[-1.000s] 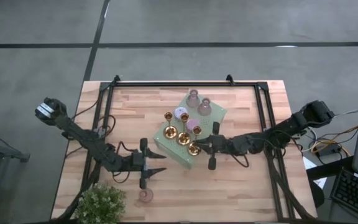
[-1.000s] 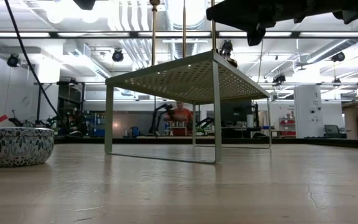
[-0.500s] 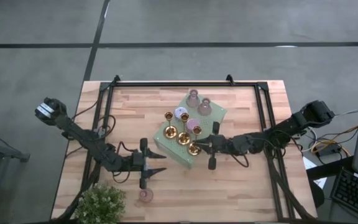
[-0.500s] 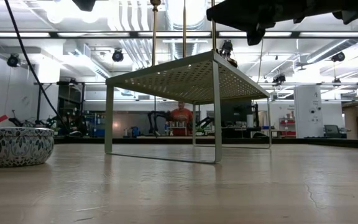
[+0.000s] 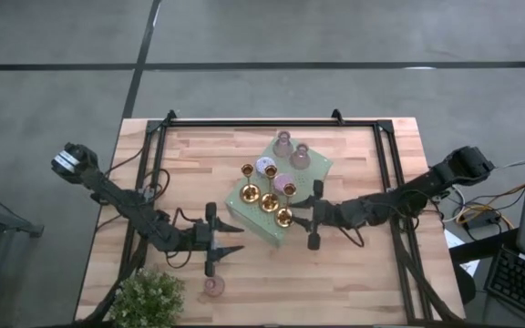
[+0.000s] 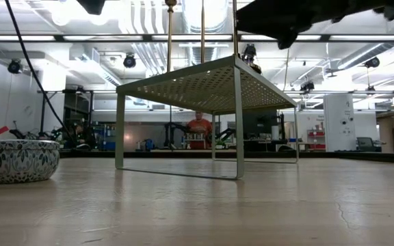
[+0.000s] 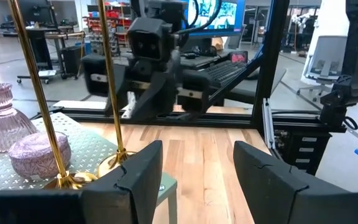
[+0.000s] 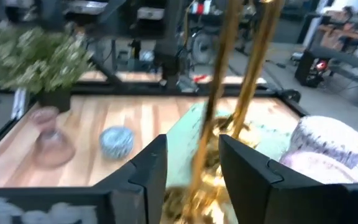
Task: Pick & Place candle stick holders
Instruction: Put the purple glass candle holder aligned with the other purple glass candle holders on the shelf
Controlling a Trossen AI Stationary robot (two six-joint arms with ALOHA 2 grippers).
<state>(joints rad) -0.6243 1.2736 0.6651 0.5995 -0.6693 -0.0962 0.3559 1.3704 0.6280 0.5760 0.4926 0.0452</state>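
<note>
Three gold candlesticks stand on their round bases on the pale-green dotted shelf (image 5: pixel 306 171); the nearest one (image 5: pixel 284 217) is at the shelf's near corner. Pink and lilac holders (image 5: pixel 283 183) also sit on the shelf. My right gripper (image 5: pixel 297 217) is open and level, right of that nearest candlestick; its gold stem (image 8: pixel 211 118) stands between the fingers. My left gripper (image 5: pixel 237 239) is open and empty over the table, left of the shelf's near corner. A pink holder (image 5: pixel 211 286) and a small pale-blue holder (image 8: pixel 117 140) rest on the table.
A leafy plant (image 5: pixel 149 299) stands at the near left corner. A black frame (image 5: pixel 272 123) runs along the table's far and side edges. The shelf stands on thin legs (image 6: pixel 239 123) with open space beneath. A person (image 6: pixel 198 128) is in the room far behind.
My right gripper has shifted slightly toward the table's near edge beside the nearest gold candlestick and is opening. The candlesticks and the shelf stand as before.
</note>
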